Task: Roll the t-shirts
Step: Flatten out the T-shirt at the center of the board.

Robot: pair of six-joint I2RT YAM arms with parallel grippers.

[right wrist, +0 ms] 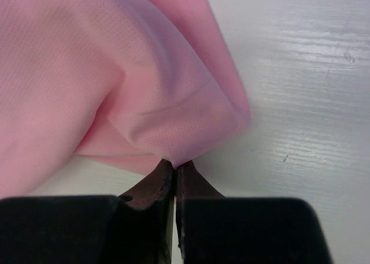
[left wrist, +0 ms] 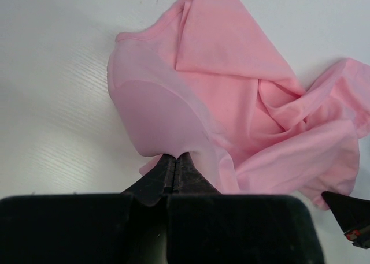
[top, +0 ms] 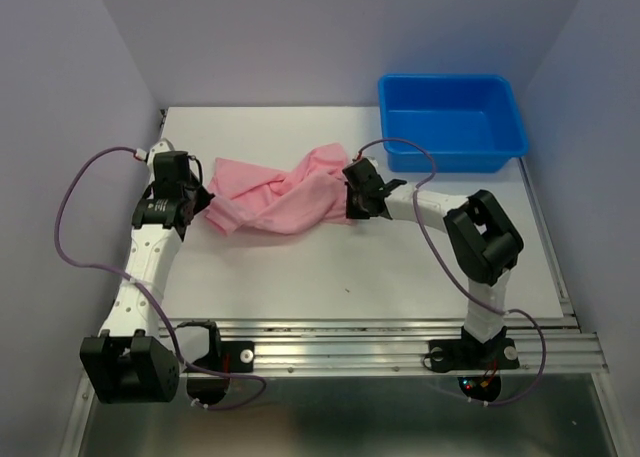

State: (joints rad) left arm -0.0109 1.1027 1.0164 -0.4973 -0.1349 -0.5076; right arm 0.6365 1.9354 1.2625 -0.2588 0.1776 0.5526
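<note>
Crumpled across the middle of the worktop (top: 300, 277), nearer the far edge: pink t-shirt (top: 275, 199), bunched and twisted, not rolled. Pinched at its left-hand end by the left gripper (top: 200, 202), jaws pressed together on a fold of fabric. Pinched at the opposite end by the right gripper (top: 352, 202), jaws likewise closed tight on a puckered edge. Slack between the two, draped on the surface. Over in the far right corner, blue tub (top: 452, 160), clear of the cloth.
</note>
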